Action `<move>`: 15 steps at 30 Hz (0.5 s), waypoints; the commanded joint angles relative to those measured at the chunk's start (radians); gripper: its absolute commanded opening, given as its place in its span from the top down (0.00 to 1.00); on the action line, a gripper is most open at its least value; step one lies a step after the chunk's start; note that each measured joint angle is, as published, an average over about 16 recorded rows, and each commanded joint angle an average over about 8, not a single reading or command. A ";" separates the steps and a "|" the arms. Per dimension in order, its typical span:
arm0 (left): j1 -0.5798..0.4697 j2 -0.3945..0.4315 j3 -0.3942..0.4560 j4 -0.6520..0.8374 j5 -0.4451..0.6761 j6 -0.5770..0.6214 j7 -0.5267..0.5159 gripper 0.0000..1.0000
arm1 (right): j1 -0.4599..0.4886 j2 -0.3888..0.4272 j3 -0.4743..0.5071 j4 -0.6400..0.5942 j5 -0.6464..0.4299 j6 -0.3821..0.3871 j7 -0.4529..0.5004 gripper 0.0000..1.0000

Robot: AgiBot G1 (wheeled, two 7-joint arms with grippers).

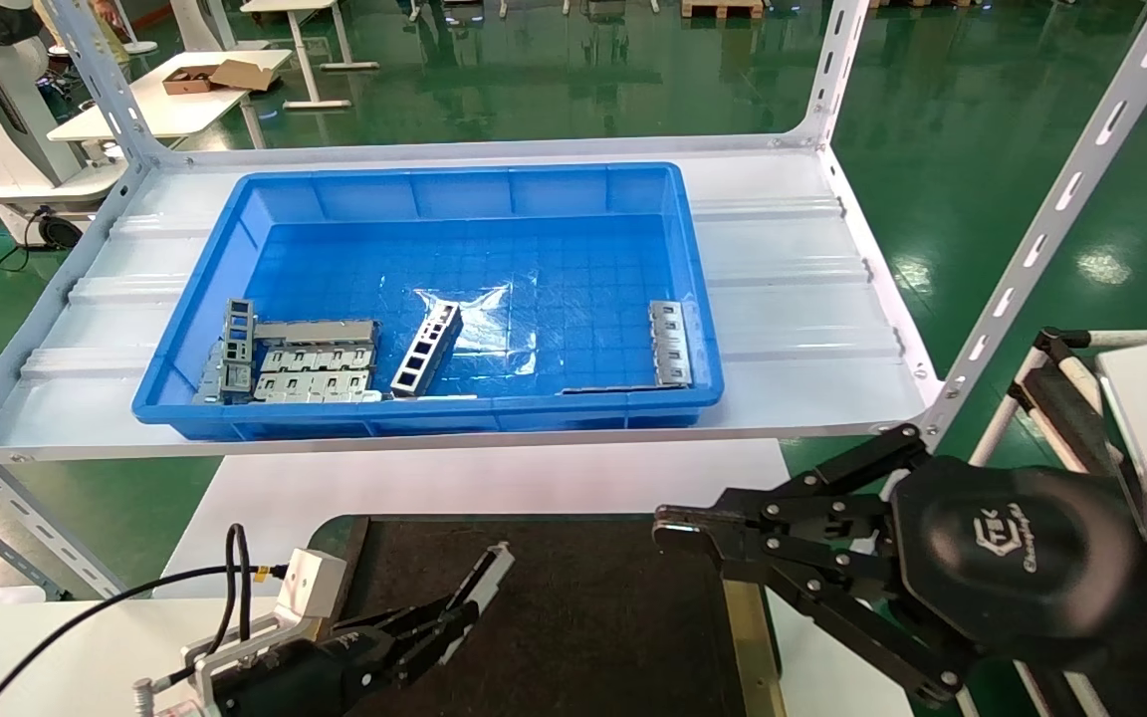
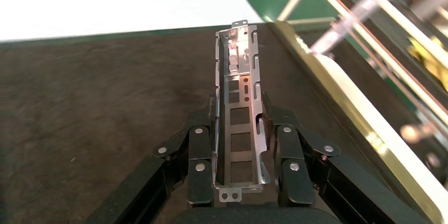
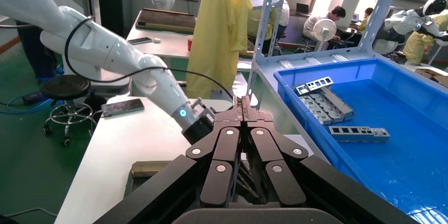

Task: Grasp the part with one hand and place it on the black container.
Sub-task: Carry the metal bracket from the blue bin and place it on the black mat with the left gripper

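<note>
Two grippers show in the head view. The left gripper (image 1: 459, 615) sits low over the near left part of the black container (image 1: 593, 607), its fingers closed on the part (image 1: 482, 586), which sticks forward and upward from the fingertips. The right gripper (image 1: 678, 530) hangs over the container's right rail with its fingers drawn together and nothing between them. Beyond, a blue bin (image 1: 693, 289) on the shelf holds several more metal pieces.

Left wrist view: the part (image 2: 239, 113) lies lengthwise between the two fingers (image 2: 198, 152), clamped at its near half; the far half projects free above the black container (image 2: 95, 118). Its far tip does not touch the dark surface.

Right wrist view: the right gripper (image 3: 242, 102) is closed tip to tip and holds nothing. The blue bin (image 3: 296, 92) lies to one side.

Risks, as a judgement: the part is held tilted, so opening the fingers from this height may let it drop on one end and bounce or roll towards the brass rail. Lowering too steeply may jam the free end into the surface and twist the part in the grip.
</note>
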 commanded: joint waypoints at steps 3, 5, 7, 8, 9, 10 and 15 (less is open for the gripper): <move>0.025 0.036 -0.001 0.013 -0.006 -0.097 -0.030 1.00 | 0.000 0.000 0.000 0.000 0.000 0.000 0.000 1.00; 0.032 0.053 0.000 0.024 -0.007 -0.138 -0.043 1.00 | 0.000 0.000 0.000 0.000 0.000 0.000 0.000 1.00; 0.036 0.069 0.001 0.034 -0.007 -0.175 -0.053 1.00 | 0.000 0.000 0.000 0.000 0.000 0.000 0.000 1.00; 0.037 0.077 0.002 0.041 -0.008 -0.192 -0.059 1.00 | 0.000 0.000 -0.001 0.000 0.000 0.000 0.000 1.00; 0.037 0.085 0.002 0.047 -0.008 -0.207 -0.063 1.00 | 0.000 0.000 -0.001 0.000 0.000 0.000 0.000 1.00; 0.036 0.093 0.003 0.054 -0.008 -0.222 -0.068 1.00 | 0.000 0.000 -0.001 0.000 0.000 0.000 0.000 1.00; 0.026 0.130 0.006 0.090 -0.008 -0.279 -0.085 1.00 | 0.000 0.000 -0.001 0.000 0.001 0.000 0.000 1.00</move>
